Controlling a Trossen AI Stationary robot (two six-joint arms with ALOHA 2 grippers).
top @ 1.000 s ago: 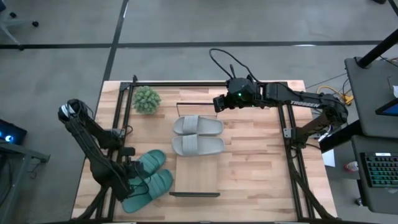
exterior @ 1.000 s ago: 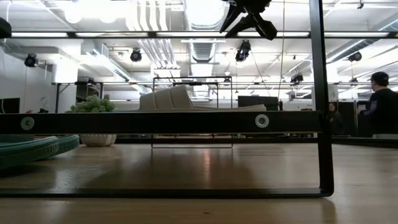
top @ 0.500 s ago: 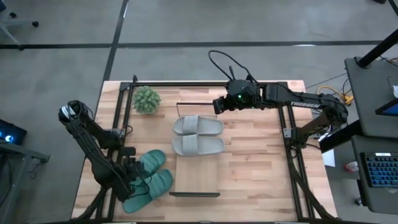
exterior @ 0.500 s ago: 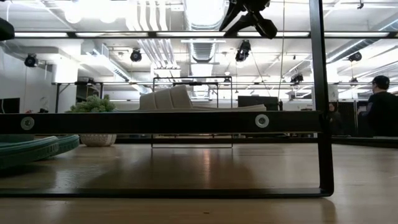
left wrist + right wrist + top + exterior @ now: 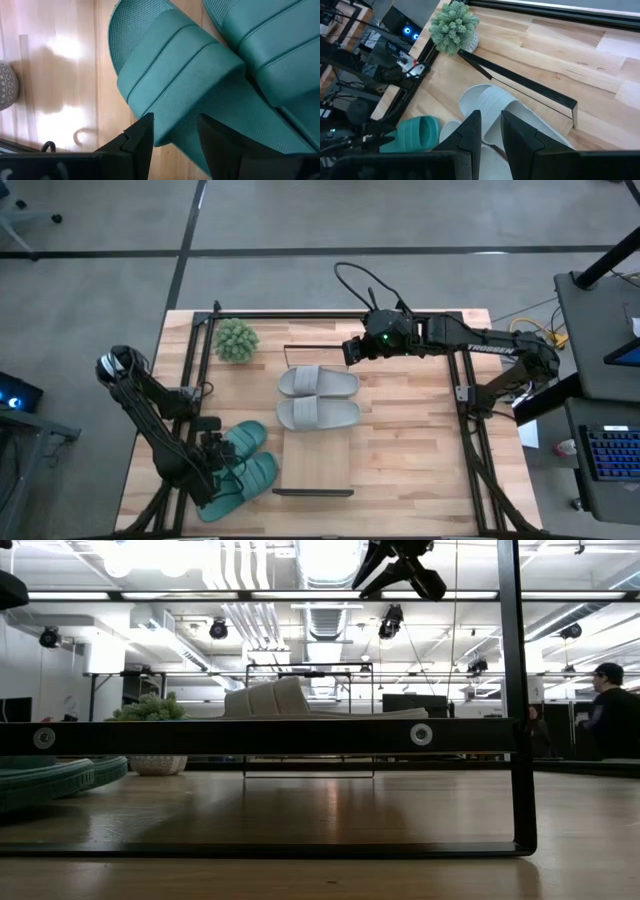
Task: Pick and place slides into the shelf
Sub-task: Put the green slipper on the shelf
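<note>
Two light grey slides (image 5: 318, 381) (image 5: 318, 415) lie side by side, soles down, on the far half of the shelf (image 5: 318, 465), a narrow wooden plank with black end frames. Two teal slides (image 5: 240, 442) (image 5: 245, 478) lie on the tabletop at the near left. My left gripper (image 5: 215, 463) (image 5: 172, 137) is low over the teal slide (image 5: 175, 85). It is open, with one finger beyond the slide's outer rim and the other over its footbed. My right gripper (image 5: 350, 348) (image 5: 492, 135) hovers above the shelf's far end, slightly open, with nothing between its fingers.
A small potted plant (image 5: 236, 340) stands at the far left of the table. Black metal frame rails (image 5: 200, 360) (image 5: 462, 390) run along the table's left and right sides. The shelf's near half is bare wood. A person (image 5: 610, 710) shows in the room beyond.
</note>
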